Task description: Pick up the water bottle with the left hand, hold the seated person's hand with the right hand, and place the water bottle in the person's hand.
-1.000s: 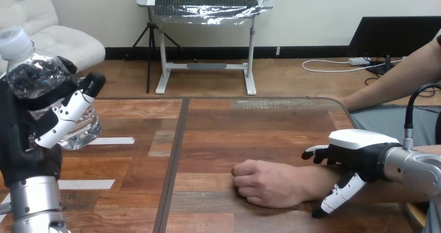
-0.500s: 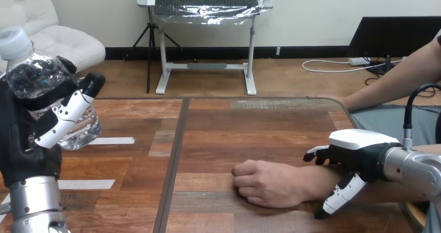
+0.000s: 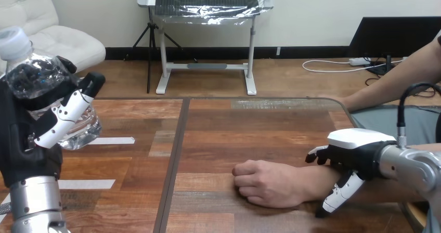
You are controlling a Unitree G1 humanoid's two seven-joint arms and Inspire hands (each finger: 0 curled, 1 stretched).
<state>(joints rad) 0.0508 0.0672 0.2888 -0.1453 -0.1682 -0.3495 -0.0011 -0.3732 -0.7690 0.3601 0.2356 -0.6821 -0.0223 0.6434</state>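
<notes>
The table [image 3: 260,124] is wood planks in mixed browns, smooth with a soft sheen. The tape strips [image 3: 112,140] on its left side look matt white. The water bottle [image 3: 36,77] is clear, crinkly plastic and pretty shiny, and its cap [image 3: 13,39] is a duller white plastic. The left hand [image 3: 31,134] is matt black plastic with smooth white shells. Same deal on the right hand [image 3: 356,150], where the top shell looks glossier. The left forearm [image 3: 34,199] and right forearm [image 3: 411,168] are silver metal, satin not mirror.
</notes>
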